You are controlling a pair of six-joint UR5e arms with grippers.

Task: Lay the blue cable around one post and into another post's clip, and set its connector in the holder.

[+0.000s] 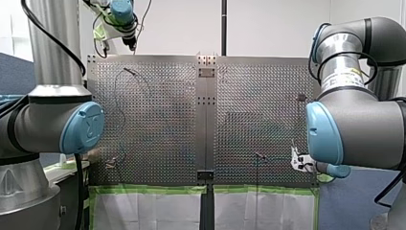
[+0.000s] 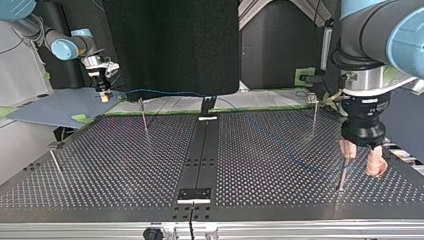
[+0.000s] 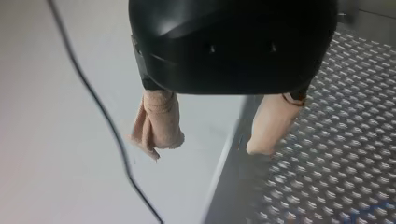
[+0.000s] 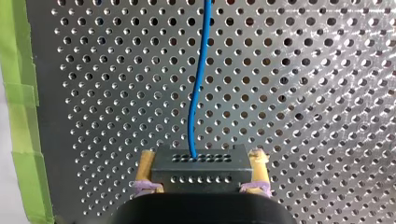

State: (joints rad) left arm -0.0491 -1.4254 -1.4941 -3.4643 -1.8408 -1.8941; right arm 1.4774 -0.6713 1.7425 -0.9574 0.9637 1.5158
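My right gripper point(image 4: 202, 158), yellow-padded, is clamped on the two short sides of the black rectangular connector block with rows of small holes point(image 4: 201, 175). The thin blue cable point(image 4: 198, 79) leaves the block's upper face and runs straight ahead over the perforated metal table point(image 4: 303, 93). Gripping the sides leaves the cable's exit free and, I judge, keeps the block square for the holder. In the top view this gripper hangs at the upper left of the frame, at the table's far edge, with the cable leading off to the right. My left gripper point(image 2: 362, 160), black with beige pads, hovers at the right of that frame just beside a thin upright metal post point(image 2: 342, 172). Its jaws are apart and empty, probably so it can guide the cable there. The cable is too thin to tell whether it already rounds a post.
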